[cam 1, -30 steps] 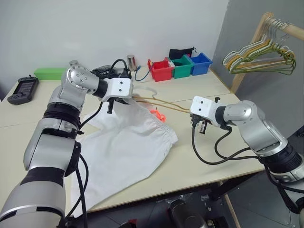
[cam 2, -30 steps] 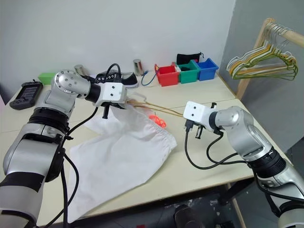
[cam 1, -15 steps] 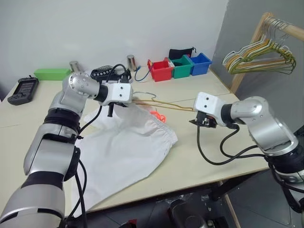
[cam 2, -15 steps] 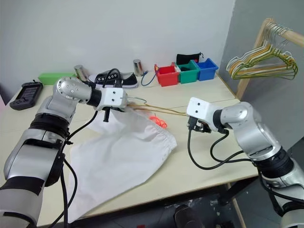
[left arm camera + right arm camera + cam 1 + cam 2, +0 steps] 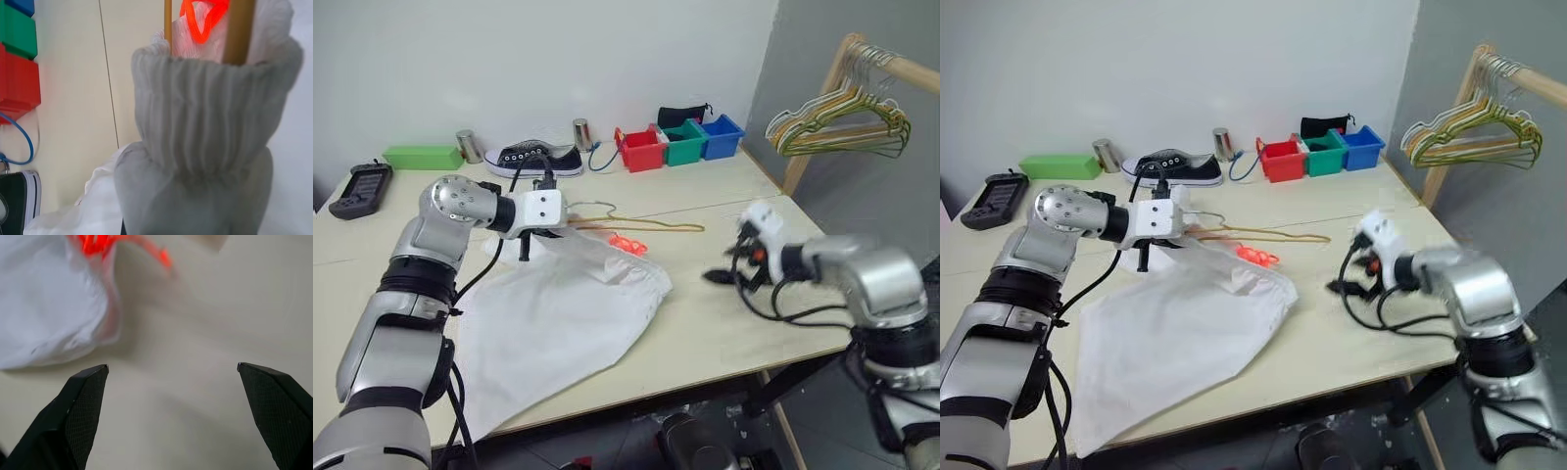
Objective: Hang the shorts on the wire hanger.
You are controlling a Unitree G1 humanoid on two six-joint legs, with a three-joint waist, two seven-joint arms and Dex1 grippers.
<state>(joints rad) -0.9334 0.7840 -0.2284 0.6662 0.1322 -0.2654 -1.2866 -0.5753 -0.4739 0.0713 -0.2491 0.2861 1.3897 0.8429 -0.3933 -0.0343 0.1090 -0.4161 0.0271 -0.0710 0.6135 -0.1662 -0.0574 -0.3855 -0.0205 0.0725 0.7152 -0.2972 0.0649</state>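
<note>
Pale wooden table (image 5: 724, 333) fills the scene under a white wall, with coloured bins, a shoe and a rack of hangers at the edges. Across it lie the shorts (image 5: 558, 313), spread flat except at the gathered waistband, which the left gripper (image 5: 540, 217) holds clamped and lifted. The wire hanger (image 5: 641, 225) runs along the table from that bunch toward the right, its near end threaded through the raised waistband beside the orange drawstring (image 5: 204, 17). The right gripper (image 5: 171, 416) hangs just above bare table with its jaws wide apart, near the shorts' edge and apart from the hanger. Feeding well probably means the right gripper taking the waistband's free edge while the left keeps its clamped hold.
</note>
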